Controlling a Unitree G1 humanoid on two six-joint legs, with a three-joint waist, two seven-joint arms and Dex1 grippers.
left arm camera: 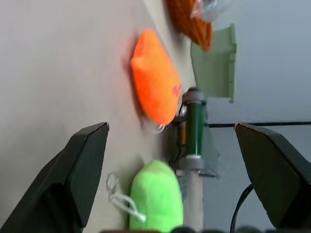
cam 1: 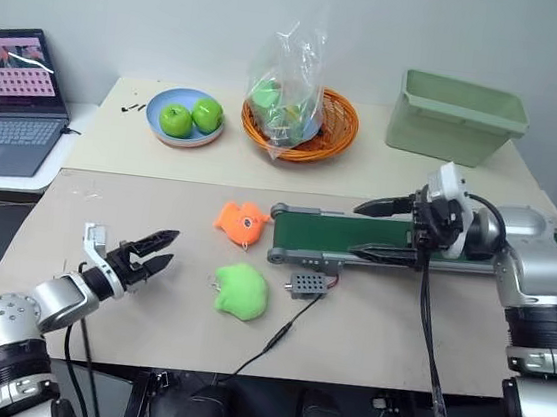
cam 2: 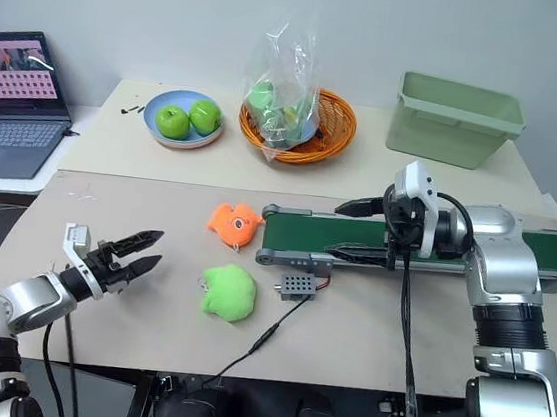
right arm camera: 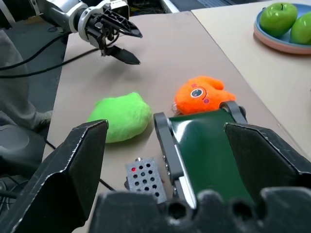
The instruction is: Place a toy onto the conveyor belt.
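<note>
Our left gripper [cam 1: 160,253] hangs low over the beige tabletop [cam 1: 125,317], its black fingers spread wide and empty, aimed at the small lime-green plush blob toy [cam 1: 240,291], which lies near the long dark green conveyor belt [cam 1: 356,238], just beside the small grey box, ready for a pick we judge. Our right gripper [cam 1: 384,230] waits over the belt, fingers apart, holding nothing. From the right wrist we read the face on the fuzzy orange plush [right arm camera: 203,95] touching the belt's roller; the head views add the two shiny green apples [cam 1: 191,116] on a blue plate

Orange plush toy [cam 1: 241,218], laptop [cam 1: 11,103], basket [cam 1: 329,134]
</note>
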